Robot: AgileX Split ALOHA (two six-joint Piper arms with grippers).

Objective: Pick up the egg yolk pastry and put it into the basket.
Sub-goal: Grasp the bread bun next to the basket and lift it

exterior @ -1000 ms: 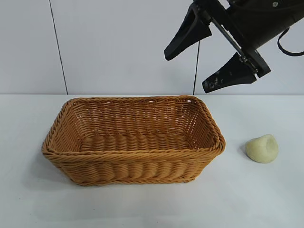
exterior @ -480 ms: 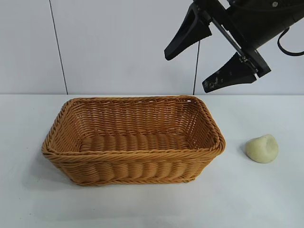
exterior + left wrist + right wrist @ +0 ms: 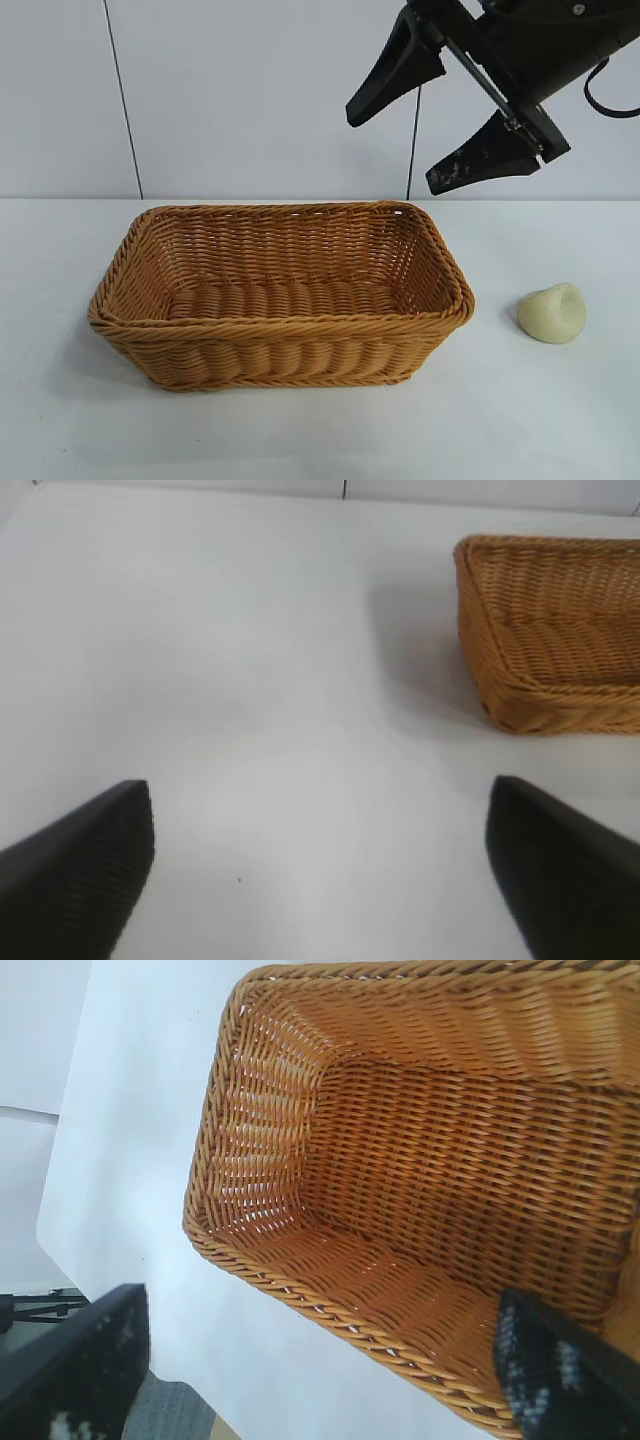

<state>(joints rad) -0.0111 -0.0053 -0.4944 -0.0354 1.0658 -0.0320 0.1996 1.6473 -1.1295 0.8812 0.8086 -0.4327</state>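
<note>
The egg yolk pastry, a small pale yellow dome, lies on the white table to the right of the basket, apart from it. The wicker basket stands mid-table with nothing showing inside. My right gripper hangs open high above the basket's right end, holding nothing; in the right wrist view it looks down into the basket. Off to the basket's side, my left gripper is open over bare table, with one basket corner ahead of it. Neither wrist view shows the pastry.
A white wall with dark vertical seams stands behind the table. White tabletop surrounds the basket and the pastry. The right wrist view shows the table's edge beyond the basket, with floor below it.
</note>
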